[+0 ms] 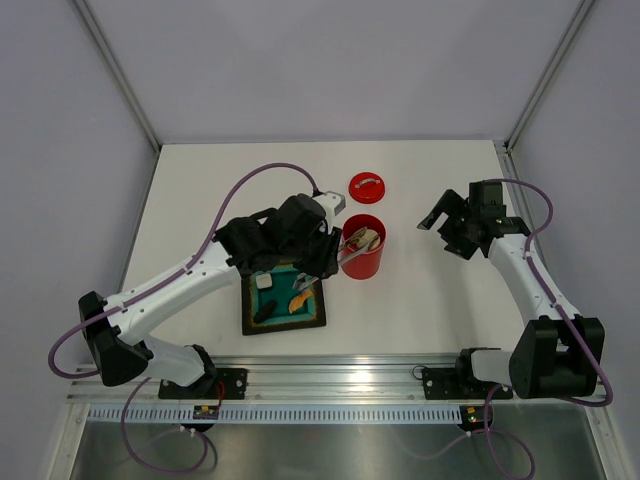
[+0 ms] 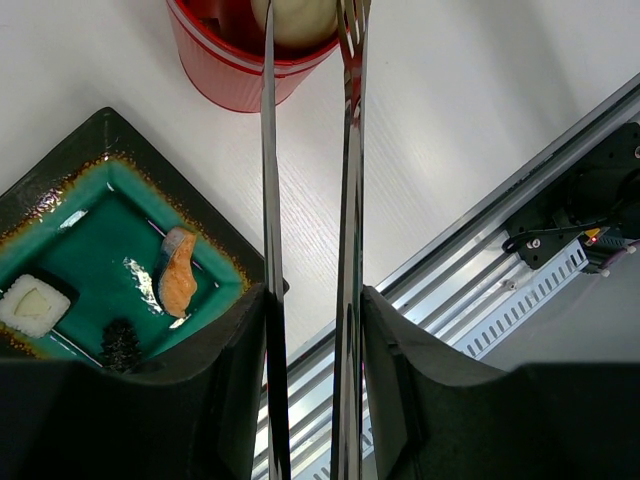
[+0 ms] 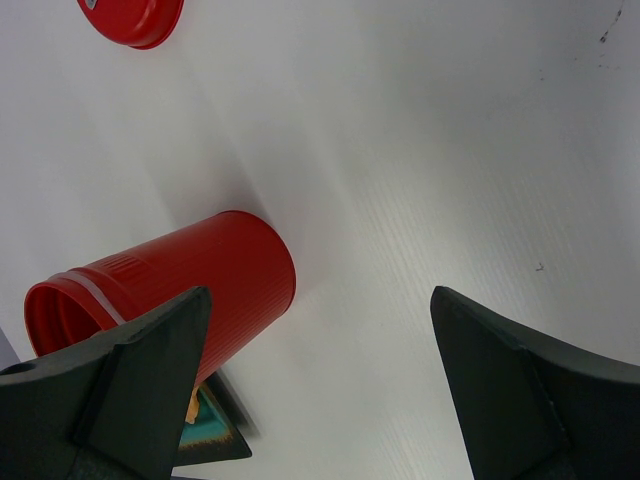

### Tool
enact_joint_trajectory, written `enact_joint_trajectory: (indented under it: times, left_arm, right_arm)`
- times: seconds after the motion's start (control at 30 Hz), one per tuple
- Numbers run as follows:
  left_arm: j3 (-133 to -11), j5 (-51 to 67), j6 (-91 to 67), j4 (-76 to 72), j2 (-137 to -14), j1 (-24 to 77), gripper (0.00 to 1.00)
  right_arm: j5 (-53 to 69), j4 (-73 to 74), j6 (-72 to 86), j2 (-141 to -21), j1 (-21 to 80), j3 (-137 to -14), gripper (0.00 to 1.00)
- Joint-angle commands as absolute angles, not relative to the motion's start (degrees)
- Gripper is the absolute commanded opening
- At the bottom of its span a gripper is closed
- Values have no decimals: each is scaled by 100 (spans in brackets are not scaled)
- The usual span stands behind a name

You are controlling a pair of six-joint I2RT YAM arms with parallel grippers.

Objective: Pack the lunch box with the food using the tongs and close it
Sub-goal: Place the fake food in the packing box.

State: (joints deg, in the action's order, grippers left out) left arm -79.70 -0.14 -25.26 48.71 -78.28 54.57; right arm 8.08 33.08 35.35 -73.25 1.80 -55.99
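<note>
White tabletop [image 1: 430, 200] under pale walls is your workspace, and the step in hand looks like dropping a piece into the lunch box [image 2: 215, 70], which stands upright just beside the far corner of the dark plate [image 2: 100, 125]. Your left gripper [image 2: 315, 300] is clamped on the tongs [image 2: 268, 180], whose two arms stand slightly apart with their tips over the box's mouth, above a beige piece [image 2: 300, 20] lying inside. To do this well, I judge you should ease the squeeze only enough for the arms to spread, then lift straight up clear of the rim before swinging back to the plate, since a sideways drag could tip the box. Your right gripper [image 3: 320, 295] hangs wide apart, holding nothing, to the right of the box. Count: one box, one lid [image 1: 367, 187] lying behind it, one pair of tongs, one plate, and three pieces left on it: a white cube [image 2: 33, 305], an orange piece [image 2: 178, 285], a dark piece [image 2: 121, 345]. Whether more food lies under the beige piece, you cannot tell.
</note>
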Motion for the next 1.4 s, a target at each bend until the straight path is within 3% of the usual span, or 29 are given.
enact_joint_trajectory:
  times: [0.0, 0.5, 0.73, 1.03, 1.37]
  left_arm:
    - [-7972, 158, -2435, 4535, -7770, 5440, 42]
    - [-7980, 70, -2391, 4562, -7770, 5440, 52]
    - [-8033, 26, -2347, 4632, -7770, 5440, 52]
    - [-8077, -132, -2355, 4632, -7647, 5440, 33]
    - [-8437, -334, -2470, 4614, -6883, 5441, 24]
  right_arm:
    - [800, 3278, 3524, -7312, 176, -5599, 99]
    - [826, 3252, 3551, -7339, 176, -5599, 99]
    - [852, 3234, 3542, -7356, 176, -5581, 99]
    - [879, 3225, 3551, -7365, 176, -5581, 99]
    - [870, 3234, 3551, -7330, 167, -5590, 99]
